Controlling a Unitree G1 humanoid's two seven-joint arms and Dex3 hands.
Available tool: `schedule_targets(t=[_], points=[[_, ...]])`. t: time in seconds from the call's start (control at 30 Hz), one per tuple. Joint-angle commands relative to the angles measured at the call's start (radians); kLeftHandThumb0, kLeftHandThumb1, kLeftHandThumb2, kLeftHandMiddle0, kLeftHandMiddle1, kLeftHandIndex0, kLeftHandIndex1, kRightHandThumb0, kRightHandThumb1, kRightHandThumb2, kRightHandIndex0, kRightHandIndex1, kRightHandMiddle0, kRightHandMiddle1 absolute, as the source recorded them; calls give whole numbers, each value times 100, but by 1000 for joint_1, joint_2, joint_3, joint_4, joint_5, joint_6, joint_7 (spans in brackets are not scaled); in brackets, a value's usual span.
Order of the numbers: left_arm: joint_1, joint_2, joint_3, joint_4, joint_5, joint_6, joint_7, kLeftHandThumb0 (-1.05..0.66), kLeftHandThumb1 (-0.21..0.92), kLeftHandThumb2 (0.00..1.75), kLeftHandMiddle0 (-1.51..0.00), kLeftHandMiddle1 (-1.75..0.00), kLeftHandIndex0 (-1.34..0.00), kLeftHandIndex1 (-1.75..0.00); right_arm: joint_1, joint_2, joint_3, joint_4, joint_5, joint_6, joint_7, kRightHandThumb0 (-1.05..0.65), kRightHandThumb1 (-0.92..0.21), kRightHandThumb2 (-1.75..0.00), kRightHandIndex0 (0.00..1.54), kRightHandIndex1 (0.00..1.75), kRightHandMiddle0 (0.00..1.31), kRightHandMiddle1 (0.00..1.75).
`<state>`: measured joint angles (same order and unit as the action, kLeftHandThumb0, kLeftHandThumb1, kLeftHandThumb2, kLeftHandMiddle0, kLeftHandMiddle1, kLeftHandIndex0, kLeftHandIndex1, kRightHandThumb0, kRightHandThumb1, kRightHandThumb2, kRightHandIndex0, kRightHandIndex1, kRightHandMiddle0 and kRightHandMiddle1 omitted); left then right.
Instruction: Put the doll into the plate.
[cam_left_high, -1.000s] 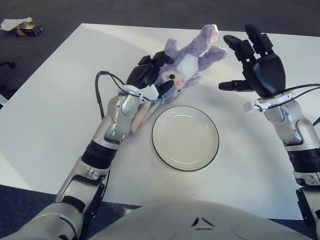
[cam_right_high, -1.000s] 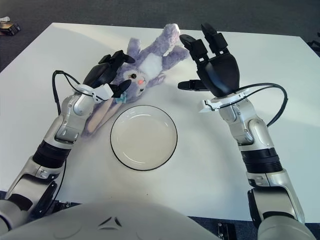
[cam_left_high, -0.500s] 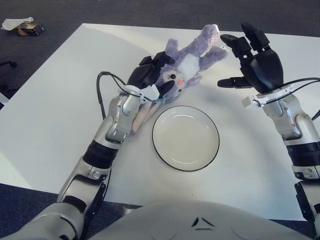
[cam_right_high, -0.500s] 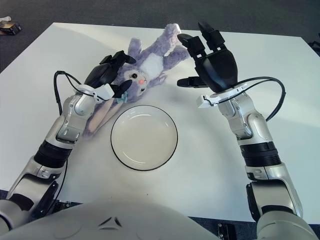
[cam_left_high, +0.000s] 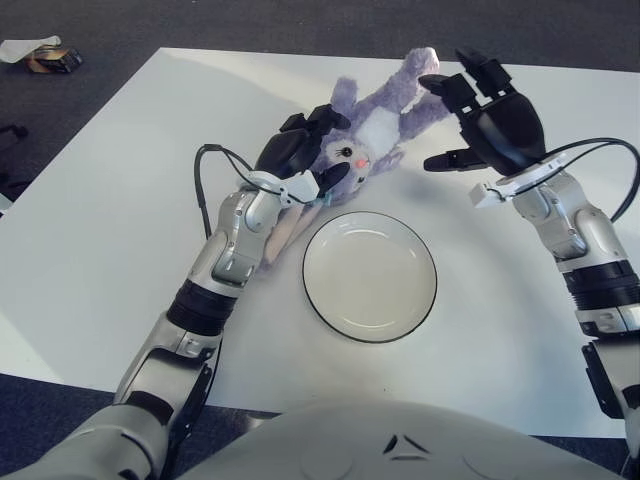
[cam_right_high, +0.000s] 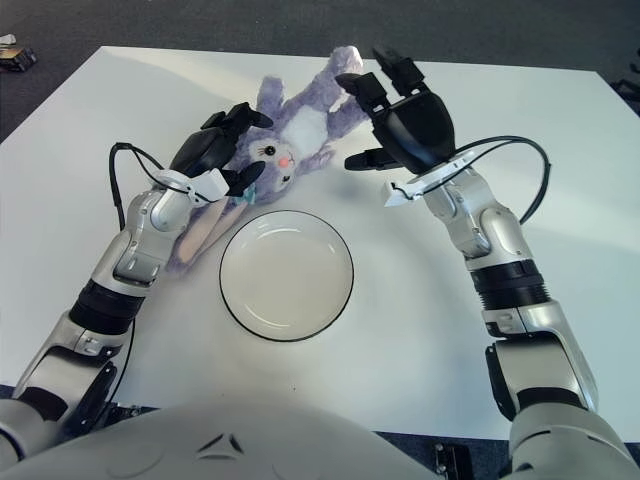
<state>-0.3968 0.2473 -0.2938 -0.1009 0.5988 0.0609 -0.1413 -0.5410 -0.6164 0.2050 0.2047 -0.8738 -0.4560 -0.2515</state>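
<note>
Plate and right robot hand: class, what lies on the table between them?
Nothing: only bare white table separates the plate from the open right robot hand, shown in the left eye view.

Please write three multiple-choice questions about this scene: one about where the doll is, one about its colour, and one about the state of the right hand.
1. Where is the doll?
A. In the plate
B. On the table, beyond the plate
C. On the floor

2. What colour is the doll mainly?
A. Purple
B. Green
C. Red

3. What is the state of the right hand?
A. Closed around the plate
B. Open, fingers spread, at the doll's far end
C. Out of view

Answers:
1. B: the doll lies on the table, beyond the plate, which holds nothing.
2. A: its fur is purple with a white belly.
3. B: the fingers are spread beside the doll's legs, while the left hand is at its head.
</note>
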Motion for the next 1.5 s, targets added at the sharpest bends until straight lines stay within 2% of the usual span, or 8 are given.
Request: schedule_targets(t=[0.0, 0.17, 0.3, 0.43, 0.87, 1.0, 1.17, 1.47], points=[[1, 0, 2, 0, -1, -15, 15, -97, 92, 86, -24, -126, 0, -133, -92, -5, 36, 92, -17, -38, -21, -92, -91, -16, 3, 7, 0, 50], [7, -9, 5, 9, -1, -31, 43, -89, 92, 84, -28, -159, -5, -165, -164, 1, 77, 206, -34, -79, -60, -92, -91, -15, 2, 6, 0, 44], [8, -21, 7, 17, -4, -39, 64, -82, 92, 82, -34, -171, -13, -173, -191, 5, 99, 244, -33, -86, -64, -92, -91, -15, 2, 5, 0, 46], [13, -38, 14, 23, -23, -52, 85, -75, 92, 78, -54, -174, -22, -174, -217, 18, 123, 259, -37, -74, -47, -91, -91, -15, 2, 5, 0, 45], [22, -58, 11, 40, -5, -70, 140, -69, 92, 77, -83, -175, -50, -175, -279, 50, 177, 314, -26, -61, 3, -78, -84, -16, 3, 4, 0, 58], [24, -66, 11, 44, -9, -76, 154, -68, 92, 79, -94, -175, -64, -175, -303, 63, 195, 345, -28, -56, 14, -76, -76, -30, 1, 2, 0, 53], [24, -71, 12, 47, -10, -77, 164, -67, 92, 80, -102, -175, -73, -175, -319, 73, 212, 360, -35, -47, 17, -78, -70, -41, 0, 1, 0, 46], [25, -77, 12, 47, -3, -68, 174, -65, 92, 84, -110, -175, -83, -175, -352, 92, 253, 388, -48, -38, 16, -79, -72, -46, 1, 1, 0, 46]])
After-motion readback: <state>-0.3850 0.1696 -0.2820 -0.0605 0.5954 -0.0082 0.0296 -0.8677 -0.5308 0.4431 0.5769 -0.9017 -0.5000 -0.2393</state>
